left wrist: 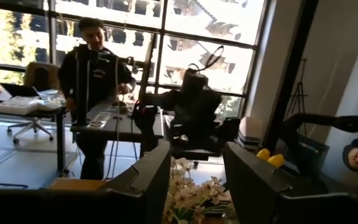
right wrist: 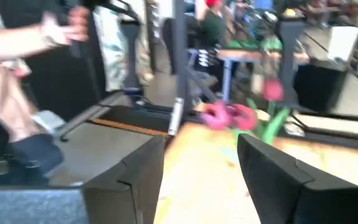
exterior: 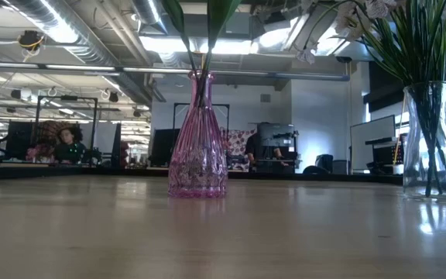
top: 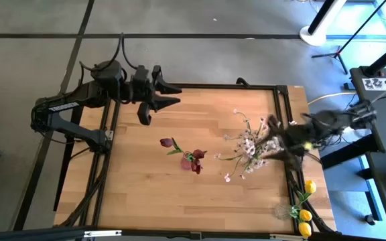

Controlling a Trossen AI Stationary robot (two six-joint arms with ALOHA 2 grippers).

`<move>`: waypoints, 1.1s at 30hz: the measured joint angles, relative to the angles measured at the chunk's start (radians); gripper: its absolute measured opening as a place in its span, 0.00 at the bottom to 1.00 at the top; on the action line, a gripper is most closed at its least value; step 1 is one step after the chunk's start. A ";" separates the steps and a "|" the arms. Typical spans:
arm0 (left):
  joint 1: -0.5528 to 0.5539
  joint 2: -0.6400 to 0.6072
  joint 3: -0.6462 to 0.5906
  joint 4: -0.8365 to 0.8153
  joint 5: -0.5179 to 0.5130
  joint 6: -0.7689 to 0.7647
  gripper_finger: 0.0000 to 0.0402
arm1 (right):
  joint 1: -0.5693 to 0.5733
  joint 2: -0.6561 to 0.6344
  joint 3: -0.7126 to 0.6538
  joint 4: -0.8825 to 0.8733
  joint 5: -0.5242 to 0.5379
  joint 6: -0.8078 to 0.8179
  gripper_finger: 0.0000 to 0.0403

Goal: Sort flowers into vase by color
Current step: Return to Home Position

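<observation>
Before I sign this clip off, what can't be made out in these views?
Right wrist view: blur smears the dark red tulips beyond the open right gripper; count unclear.
Low view: the top edge cuts off the blooms above the pink vase; only green stems show.
High view: the white-pink spray covers its own vase, and the blurred right gripper overlaps it.

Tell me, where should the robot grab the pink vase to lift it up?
Probably at the thin neck of the pink vase, coming in level from the side. It stands upright, its bottom flares out wide, and green leaves and stems stick out of the top, so the way from above is blocked. The open left gripper has bare table between it and the vase.
</observation>
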 joint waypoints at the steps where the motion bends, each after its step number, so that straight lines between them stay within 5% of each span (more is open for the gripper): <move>1: 0.000 0.000 0.000 -0.003 0.012 0.010 0.36 | -0.079 0.022 0.000 0.016 -0.051 -0.002 0.50; 6: 0.012 -0.015 0.000 -0.029 0.070 0.042 0.36 | -0.433 0.099 -0.002 0.122 -0.207 -0.007 0.47; 15: 0.054 -0.160 -0.003 -0.275 0.137 0.164 0.36 | -0.842 0.015 -0.002 0.121 -0.133 -0.037 0.35; 24: 0.054 -0.349 -0.269 -0.167 0.163 0.194 0.36 | -0.900 -0.286 -0.082 0.057 0.307 -0.058 0.03; 33: 0.054 -0.428 -0.653 0.206 0.166 0.138 0.36 | -0.900 -0.526 -0.327 0.047 0.491 0.028 0.03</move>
